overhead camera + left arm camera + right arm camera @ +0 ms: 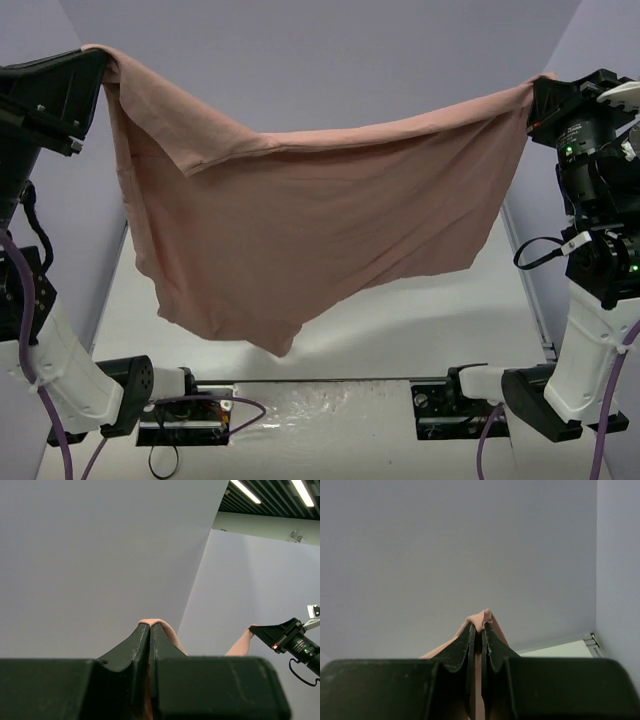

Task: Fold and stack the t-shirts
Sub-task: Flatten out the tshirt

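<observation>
A dusty-pink t-shirt (300, 220) hangs in the air, stretched between both arms and sagging in the middle, its lowest corner just above the table. My left gripper (100, 62) is shut on its upper left corner, high at the left. My right gripper (535, 92) is shut on the upper right corner, high at the right. In the left wrist view a pinch of pink cloth (152, 622) pokes past the closed left gripper (150, 626). In the right wrist view, cloth (482, 617) bunches above the closed right gripper (479, 627). No print shows on the side facing the camera.
The white table (420, 330) lies below the hanging shirt, enclosed by pale walls at the back and sides. Both arm bases (185, 405) sit at the near edge with cables. From the left wrist view the right arm (295, 640) shows far off, holding the cloth.
</observation>
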Action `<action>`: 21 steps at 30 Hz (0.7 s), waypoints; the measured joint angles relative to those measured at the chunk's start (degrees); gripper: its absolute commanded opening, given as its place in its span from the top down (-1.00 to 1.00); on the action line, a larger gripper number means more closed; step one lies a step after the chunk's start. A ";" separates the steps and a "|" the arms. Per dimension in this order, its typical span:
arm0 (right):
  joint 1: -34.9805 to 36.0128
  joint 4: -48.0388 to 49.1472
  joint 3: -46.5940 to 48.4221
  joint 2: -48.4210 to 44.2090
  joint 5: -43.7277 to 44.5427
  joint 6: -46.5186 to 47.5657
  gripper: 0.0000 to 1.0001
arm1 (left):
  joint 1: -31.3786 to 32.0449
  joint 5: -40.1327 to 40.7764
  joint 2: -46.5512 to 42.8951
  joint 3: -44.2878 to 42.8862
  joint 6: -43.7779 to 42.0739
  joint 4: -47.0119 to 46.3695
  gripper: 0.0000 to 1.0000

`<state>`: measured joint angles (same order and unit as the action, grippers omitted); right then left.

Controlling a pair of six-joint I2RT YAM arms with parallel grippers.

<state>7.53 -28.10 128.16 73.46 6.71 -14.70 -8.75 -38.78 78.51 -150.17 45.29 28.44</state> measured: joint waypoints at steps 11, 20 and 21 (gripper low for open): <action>0.00 0.04 4.55 14.92 -0.89 0.03 1.00 | -0.65 -2.33 16.20 0.86 6.84 -7.45 1.00; 0.00 -0.71 17.69 31.28 -3.29 0.11 1.00 | -2.92 -5.65 34.18 -4.92 19.92 -14.60 1.00; 0.00 -0.36 18.17 31.50 -3.59 0.25 1.00 | -3.15 -6.07 34.80 -5.53 21.20 -15.50 1.00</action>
<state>7.53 -28.46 146.33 104.95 3.12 -14.45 -11.91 -44.85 113.31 -155.70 66.48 12.94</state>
